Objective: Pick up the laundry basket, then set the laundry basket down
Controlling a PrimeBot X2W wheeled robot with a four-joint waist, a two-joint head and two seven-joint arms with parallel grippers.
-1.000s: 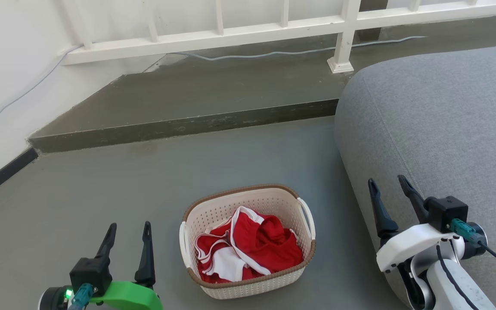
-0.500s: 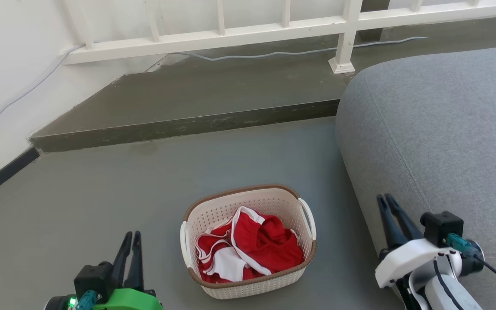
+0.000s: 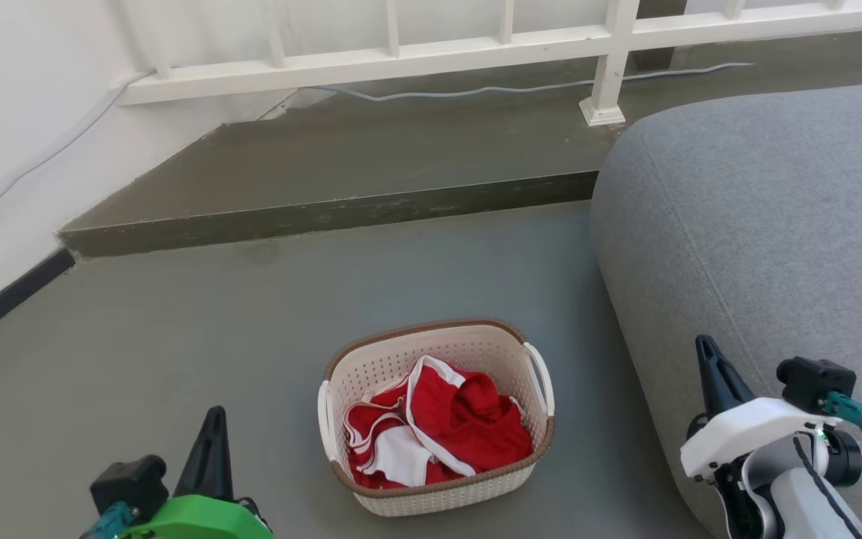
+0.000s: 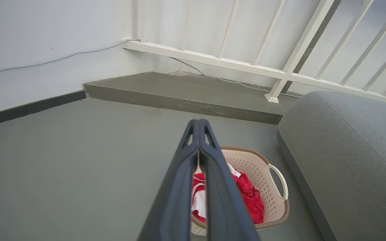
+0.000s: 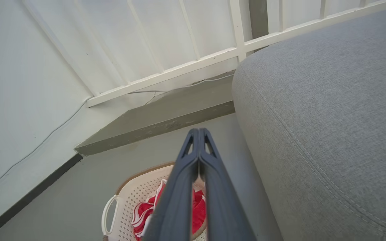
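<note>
Both left end effector (image 3: pixel 214 418) and right end effector (image 3: pixel 703 344) closed, flanking laundry basket (image 3: pixel 401 361)

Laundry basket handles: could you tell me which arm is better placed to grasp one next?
Probably left: the shut left gripper sits nearer the laundry basket over the floor; the shut right gripper is farther, beside the grey sofa.

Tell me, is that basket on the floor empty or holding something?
Holding something: the laundry basket stands upright with crumpled red-and-white clothing lying inside it.
</note>
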